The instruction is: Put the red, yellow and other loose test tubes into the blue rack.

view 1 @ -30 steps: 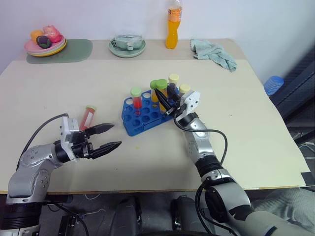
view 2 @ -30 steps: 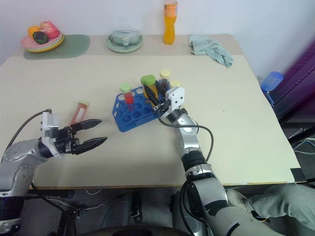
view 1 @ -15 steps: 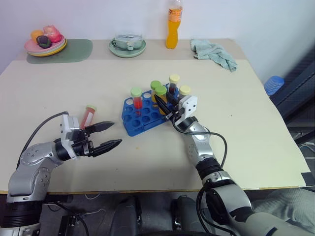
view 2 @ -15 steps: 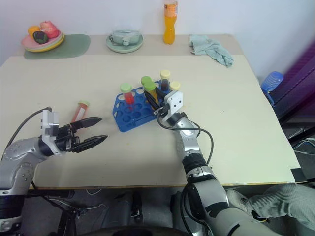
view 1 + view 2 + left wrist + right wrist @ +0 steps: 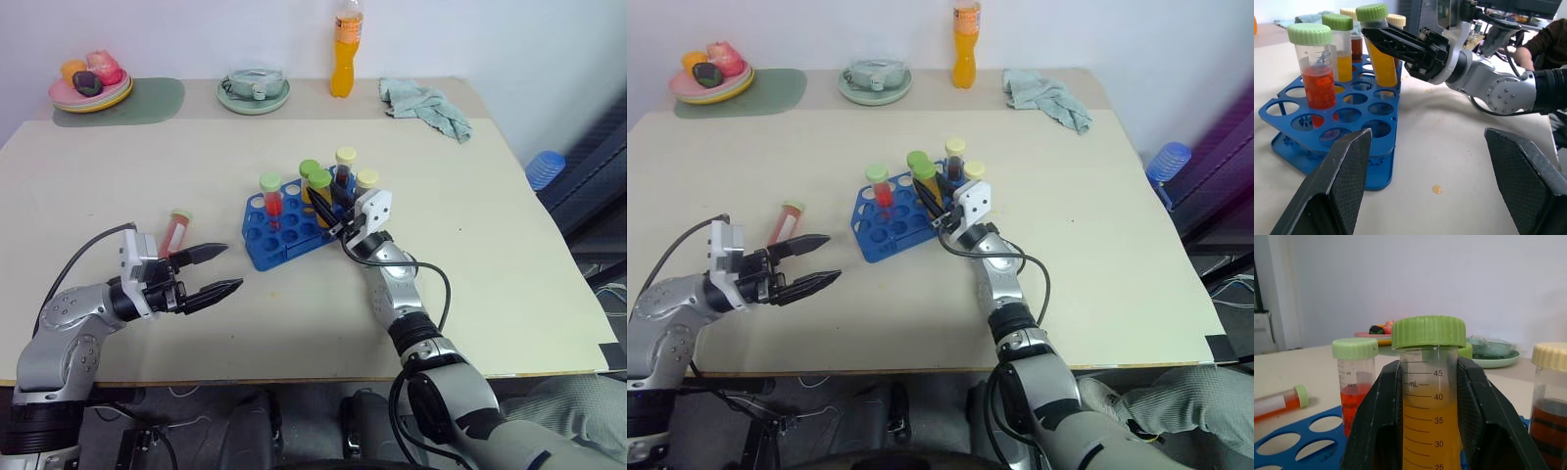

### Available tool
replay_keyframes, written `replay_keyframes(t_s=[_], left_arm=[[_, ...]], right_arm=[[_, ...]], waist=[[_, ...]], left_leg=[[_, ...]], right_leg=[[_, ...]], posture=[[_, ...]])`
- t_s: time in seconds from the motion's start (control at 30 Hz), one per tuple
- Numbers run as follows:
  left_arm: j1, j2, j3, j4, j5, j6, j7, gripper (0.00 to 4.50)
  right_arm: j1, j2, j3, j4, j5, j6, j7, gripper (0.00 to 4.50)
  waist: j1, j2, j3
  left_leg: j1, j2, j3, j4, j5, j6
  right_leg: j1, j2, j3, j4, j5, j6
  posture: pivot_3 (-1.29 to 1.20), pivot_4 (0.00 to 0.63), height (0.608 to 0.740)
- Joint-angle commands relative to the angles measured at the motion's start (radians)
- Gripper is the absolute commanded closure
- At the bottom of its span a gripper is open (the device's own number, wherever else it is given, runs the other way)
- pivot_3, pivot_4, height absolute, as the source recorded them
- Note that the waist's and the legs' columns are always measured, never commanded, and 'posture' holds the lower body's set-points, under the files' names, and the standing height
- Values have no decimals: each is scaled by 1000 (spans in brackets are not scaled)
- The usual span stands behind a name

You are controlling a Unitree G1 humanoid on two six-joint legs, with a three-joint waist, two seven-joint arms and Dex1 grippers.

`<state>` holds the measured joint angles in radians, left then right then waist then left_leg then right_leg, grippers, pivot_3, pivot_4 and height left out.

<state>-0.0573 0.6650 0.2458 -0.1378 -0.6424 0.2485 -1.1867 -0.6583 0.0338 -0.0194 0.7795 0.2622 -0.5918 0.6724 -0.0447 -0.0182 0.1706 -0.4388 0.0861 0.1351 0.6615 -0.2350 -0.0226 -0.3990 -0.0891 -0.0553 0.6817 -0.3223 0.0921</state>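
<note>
The blue rack [image 5: 284, 235] stands mid-table. Upright in it are a red test tube with a pale green cap [image 5: 271, 194], a yellow one with a green cap [image 5: 310, 169] and a dark brown one with a cream cap [image 5: 346, 157]. My right gripper [image 5: 326, 204] is shut on another yellow, green-capped tube [image 5: 1429, 382], held upright over the rack's near right side. Its lower end is at the top plate; whether it sits in a hole I cannot tell. A loose red tube [image 5: 176, 231] lies on the table left of the rack. My left gripper [image 5: 233, 267] hovers open just in front of that tube, pointing at the rack.
Along the far edge stand a plate of fruit [image 5: 90, 93] on a green mat [image 5: 152, 100], a green saucer with a bowl [image 5: 254, 90], an orange drink bottle [image 5: 345, 54] and a crumpled cloth [image 5: 426, 106]. A blue ribbed cup [image 5: 545, 168] sits off the table's right side.
</note>
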Motion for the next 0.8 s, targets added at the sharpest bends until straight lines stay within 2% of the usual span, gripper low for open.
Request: replay_keyframes(t_s=[0.03, 0.13, 0.23, 0.6, 0.8], left_arm=[[-2, 0, 12, -16, -10, -12, 0, 726], [-9, 1, 10, -25, -14, -3, 6, 726], [-17, -1, 11, -33, -21, 6, 16, 726], [-53, -60, 58, -22, -54, 2, 112, 726], [-61, -82, 131, -26, -181, 113, 203, 726]], right_arm=[[23, 8, -18, -36, 40, 20, 34, 3162], [28, 9, -16, -45, 41, 27, 49, 1767], [28, 5, -16, -45, 19, 6, 35, 103], [54, -56, 20, -120, -63, -36, 15, 42], [144, -149, 65, -287, -61, 75, 74, 42]], waist=[[0, 0, 0], [0, 0, 0], [-2, 0, 0], [-1, 0, 0], [0, 0, 0]], left_leg=[[0, 0, 0, 0, 0, 0], [0, 0, 0, 0, 0, 0], [0, 0, 0, 0, 0, 0], [0, 0, 0, 0, 0, 0], [0, 0, -1, 0, 0, 0]], right_leg=[[0, 0, 0, 0, 0, 0], [0, 0, 0, 0, 0, 0], [0, 0, 0, 0, 0, 0], [0, 0, 0, 0, 0, 0], [0, 0, 0, 0, 0, 0]], posture=[[0, 150, 740], [0, 150, 740], [0, 150, 740], [0, 150, 740], [0, 150, 740]])
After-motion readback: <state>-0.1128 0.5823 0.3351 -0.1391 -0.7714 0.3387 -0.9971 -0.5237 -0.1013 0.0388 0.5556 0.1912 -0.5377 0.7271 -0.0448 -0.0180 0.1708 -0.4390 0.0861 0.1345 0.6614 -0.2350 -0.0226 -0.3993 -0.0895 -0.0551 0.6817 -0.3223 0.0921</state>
